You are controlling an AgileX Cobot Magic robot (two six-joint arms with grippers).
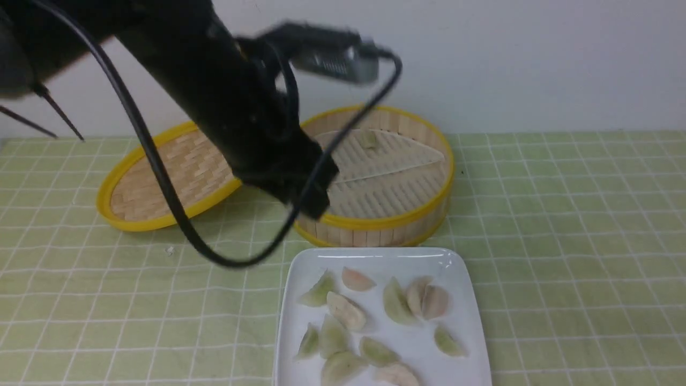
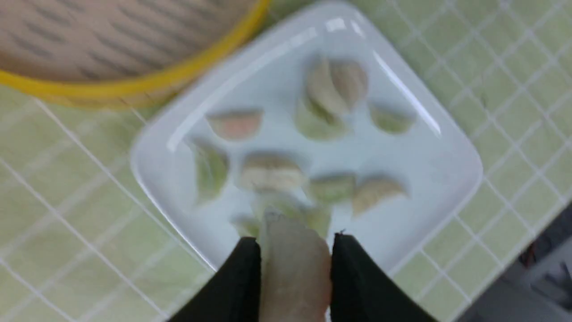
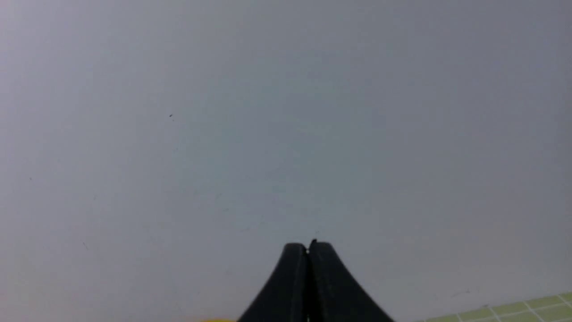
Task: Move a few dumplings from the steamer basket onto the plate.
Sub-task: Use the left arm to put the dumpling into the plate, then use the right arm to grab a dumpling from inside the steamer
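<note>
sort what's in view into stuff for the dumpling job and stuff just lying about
For the job:
- basket, with a green dumpling inside
- plate, with dumplings on it
- left tool, gripping a pale dumpling

Lying about:
- lid beside the basket
- tablecloth
- right tool, shut and idle

left arm (image 1: 214, 91) black; looped black cable (image 1: 163, 185); grey vented camera box (image 1: 335, 61) at wrist; left end effector (image 2: 295, 243), right end effector (image 3: 308, 248): black tapered fingers
</note>
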